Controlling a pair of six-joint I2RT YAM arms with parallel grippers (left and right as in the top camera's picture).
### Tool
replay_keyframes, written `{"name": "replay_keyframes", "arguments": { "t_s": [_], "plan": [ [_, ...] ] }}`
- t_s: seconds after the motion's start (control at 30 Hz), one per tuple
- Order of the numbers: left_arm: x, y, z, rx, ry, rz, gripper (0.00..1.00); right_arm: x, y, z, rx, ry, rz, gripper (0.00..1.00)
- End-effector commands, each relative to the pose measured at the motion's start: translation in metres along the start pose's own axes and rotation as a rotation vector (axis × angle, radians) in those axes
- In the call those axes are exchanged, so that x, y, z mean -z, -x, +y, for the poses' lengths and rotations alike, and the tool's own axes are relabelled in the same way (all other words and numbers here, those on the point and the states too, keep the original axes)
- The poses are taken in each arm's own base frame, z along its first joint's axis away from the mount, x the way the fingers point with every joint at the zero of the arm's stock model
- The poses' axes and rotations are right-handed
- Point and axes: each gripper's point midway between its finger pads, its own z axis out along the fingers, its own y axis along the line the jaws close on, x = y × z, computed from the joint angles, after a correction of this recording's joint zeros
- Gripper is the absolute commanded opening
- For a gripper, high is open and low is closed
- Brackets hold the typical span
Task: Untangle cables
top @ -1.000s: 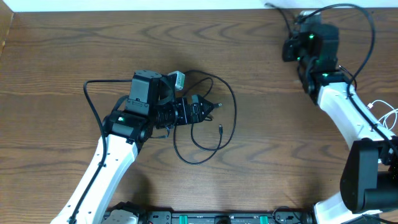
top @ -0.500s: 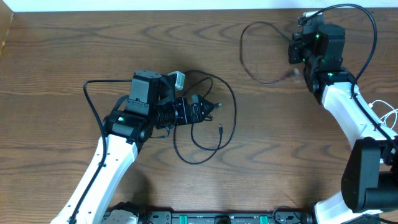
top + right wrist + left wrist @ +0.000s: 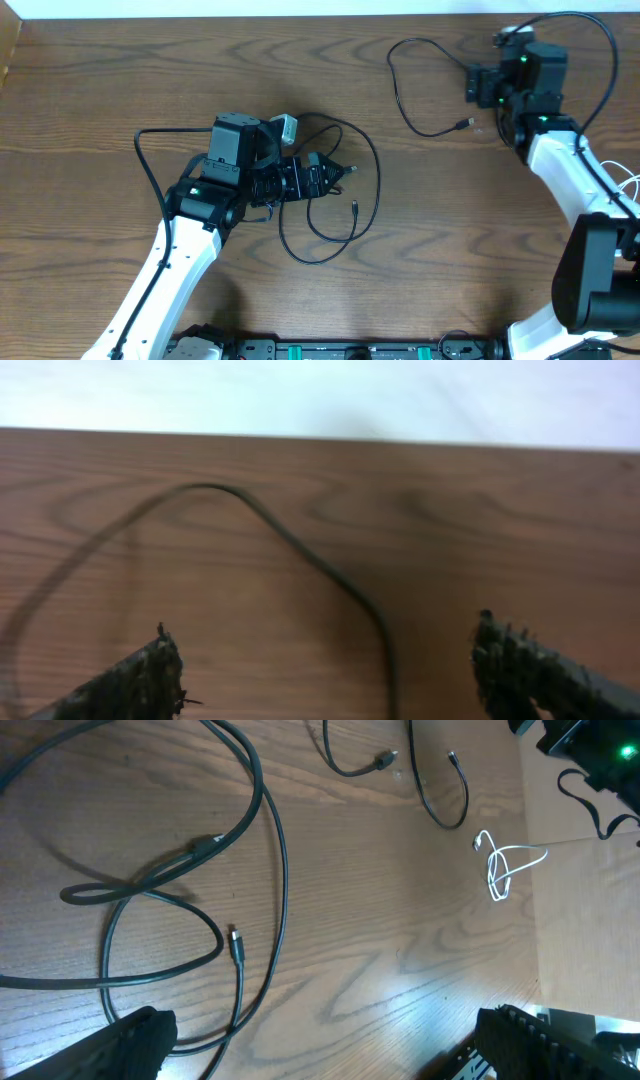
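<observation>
Left fingers [image 3: 130, 1040] spread wide right over the tangled black cable [image 3: 376, 185]; right fingers [image 3: 140, 680] wide too, holding nothing; loose black cable [image 3: 396, 90] lies far from that tangle

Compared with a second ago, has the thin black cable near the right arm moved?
Yes. The thin black cable has swung left and away from the table's far edge, now lying looped on the brown wood beside the right gripper.

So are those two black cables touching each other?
Apart. The overhead view shows a broad strip of bare table between the far cable and the looped middle cable.
</observation>
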Motion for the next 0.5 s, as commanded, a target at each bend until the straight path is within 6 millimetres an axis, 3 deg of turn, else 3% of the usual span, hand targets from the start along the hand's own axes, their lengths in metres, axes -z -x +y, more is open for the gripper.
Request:
{"name": "replay_keyframes", "arguments": {
  "t_s": [0.0, 0.2, 0.3, 0.47],
  "plan": [
    [0.003, 0.004, -0.001, -0.009, 0.003, -0.014, 1.0, -0.013, -0.021, -0.027, -0.046, -0.062, 0.057, 0.81],
    [0.003, 0.004, -0.001, -0.009, 0.003, -0.014, 1.0, -0.028, -0.074, -0.046, -0.162, -0.117, 0.206, 0.76],
    [0.003, 0.004, -0.001, -0.009, 0.003, -0.014, 1.0, -0.024, -0.084, -0.06, -0.278, -0.213, 0.233, 0.75],
    [0.003, 0.004, -0.001, -0.009, 0.003, -0.014, 1.0, -0.004, -0.104, -0.076, -0.501, -0.376, 0.292, 0.84]
  ]
}}
